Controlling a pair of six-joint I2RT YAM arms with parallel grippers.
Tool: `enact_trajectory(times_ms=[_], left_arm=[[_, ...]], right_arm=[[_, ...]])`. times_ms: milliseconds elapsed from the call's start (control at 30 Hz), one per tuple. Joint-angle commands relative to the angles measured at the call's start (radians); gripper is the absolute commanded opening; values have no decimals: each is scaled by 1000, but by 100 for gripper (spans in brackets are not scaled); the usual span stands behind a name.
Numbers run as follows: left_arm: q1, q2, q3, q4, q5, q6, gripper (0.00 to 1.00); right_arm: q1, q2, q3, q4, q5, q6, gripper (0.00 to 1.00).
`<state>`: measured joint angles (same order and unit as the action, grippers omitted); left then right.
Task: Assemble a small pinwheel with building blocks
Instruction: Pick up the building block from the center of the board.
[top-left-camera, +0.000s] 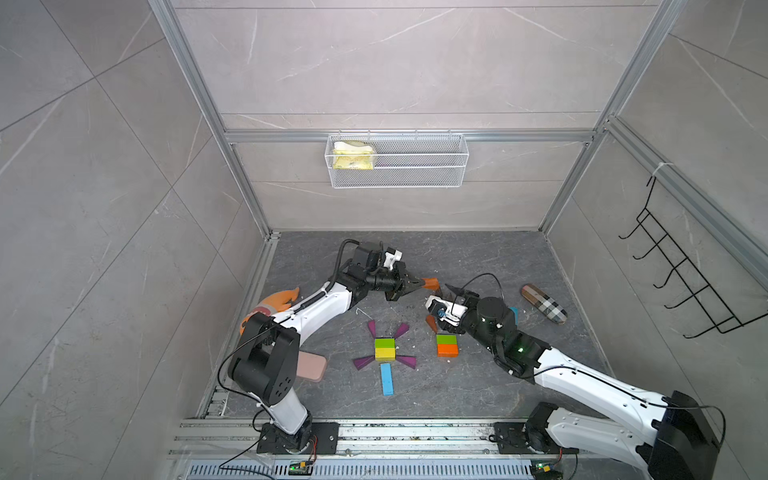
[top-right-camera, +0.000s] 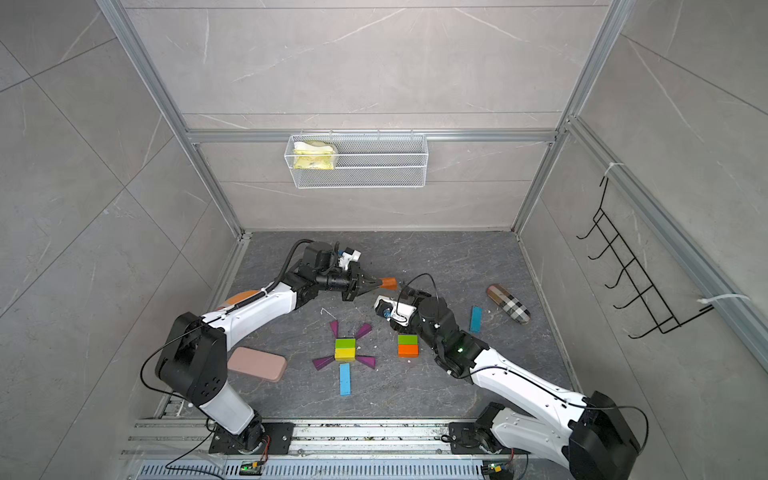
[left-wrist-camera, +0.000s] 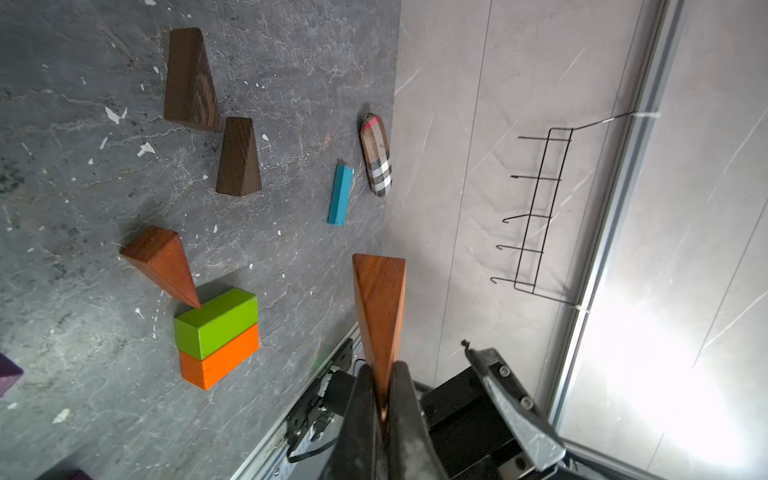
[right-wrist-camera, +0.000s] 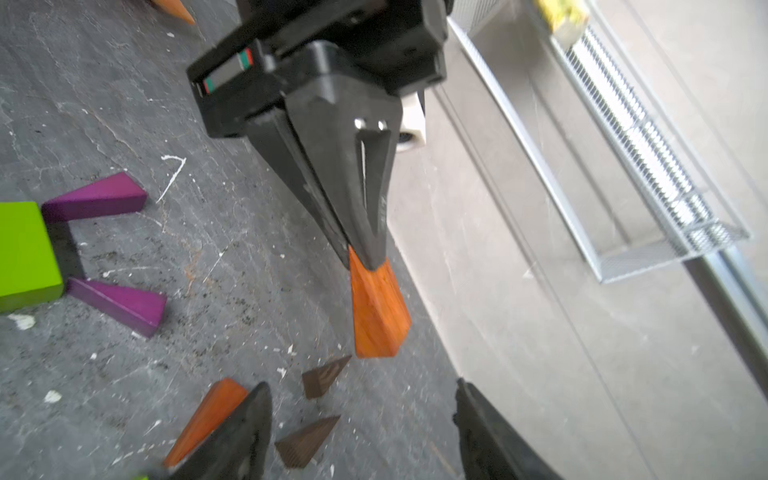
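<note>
1. Judged one pinwheel (top-left-camera: 384, 353) finished around green-yellow bricks (top-right-camera: 345, 348).
2. Pinched orange wedge (left-wrist-camera: 380, 307) aloft above counter (top-left-camera: 457, 386) in left fingers (left-wrist-camera: 405, 415); held right fingers (right-wrist-camera: 249, 428) spread, empty.
3. Lacked most wedges, bar at green-orange bricks (top-left-camera: 447, 345).

left end effector (top-left-camera: 417, 285) clamps an orange wedge (top-left-camera: 431, 284); right end effector (top-left-camera: 441, 293) sits just beside it. green-yellow block pair (top-left-camera: 385, 349) ringed by purple wedges (top-left-camera: 371, 328), blue bar (top-left-camera: 387, 379) on its near side.
</note>
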<state>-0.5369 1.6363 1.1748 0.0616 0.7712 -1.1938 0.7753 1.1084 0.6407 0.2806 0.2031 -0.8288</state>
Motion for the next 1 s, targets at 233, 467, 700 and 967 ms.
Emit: enact_trajectory(times_ms=[233,467,700,967], left_arm=[[-15,-119,-29,109,-28,-152,0],[-15,-141,-36,55,-20,-107,0],[-14,-148,-42,50,-11,-95,0],[-14,-169,-44,31,-8,-76,0]], right_arm=[[33,148,53,252,128,-13,54],[35,158,51,331,205,-33,56],[35,183,74,326,192,-39,47],[35,217,89,322,192,-50,41]])
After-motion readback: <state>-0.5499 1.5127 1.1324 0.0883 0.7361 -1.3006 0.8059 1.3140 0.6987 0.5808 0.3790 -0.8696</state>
